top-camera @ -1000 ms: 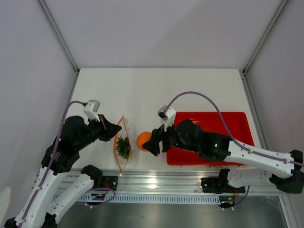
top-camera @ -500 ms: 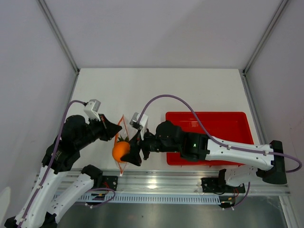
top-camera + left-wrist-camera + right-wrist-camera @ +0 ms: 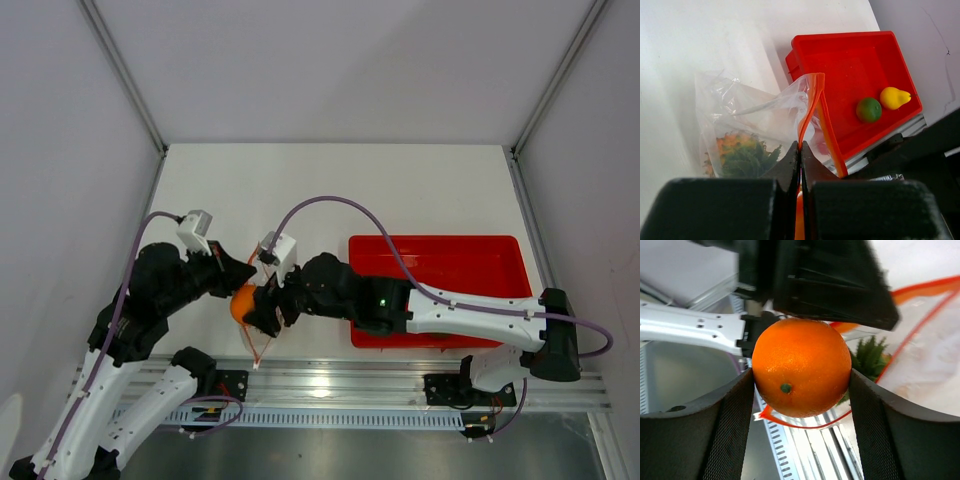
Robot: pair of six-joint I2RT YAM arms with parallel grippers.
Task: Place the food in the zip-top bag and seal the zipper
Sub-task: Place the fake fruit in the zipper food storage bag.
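Observation:
The clear zip-top bag (image 3: 747, 112) stands open on the white table, with the pineapple (image 3: 740, 152) inside it. My left gripper (image 3: 800, 147) is shut on the bag's orange-red zipper (image 3: 811, 100) and holds that edge up. My right gripper (image 3: 800, 375) is shut on the orange ball (image 3: 801, 367), just above the bag's mouth, where the zipper strip (image 3: 805, 424) curves beneath it. From above, the orange (image 3: 239, 303) sits right beside the left gripper (image 3: 246, 272), with the right gripper (image 3: 256, 312) over the bag (image 3: 258, 345). A green fruit (image 3: 869, 109) and a yellow pear (image 3: 894, 98) lie in the red tray.
The red tray (image 3: 500, 255) sits at the right of the table, partly under my right arm. An aluminium rail (image 3: 330, 385) runs along the near edge. White walls close in the table's left, back and right sides.
My right gripper has carried the orange leftward from beside the tray to the bag's mouth. The left gripper has stayed still, holding the zipper edge.

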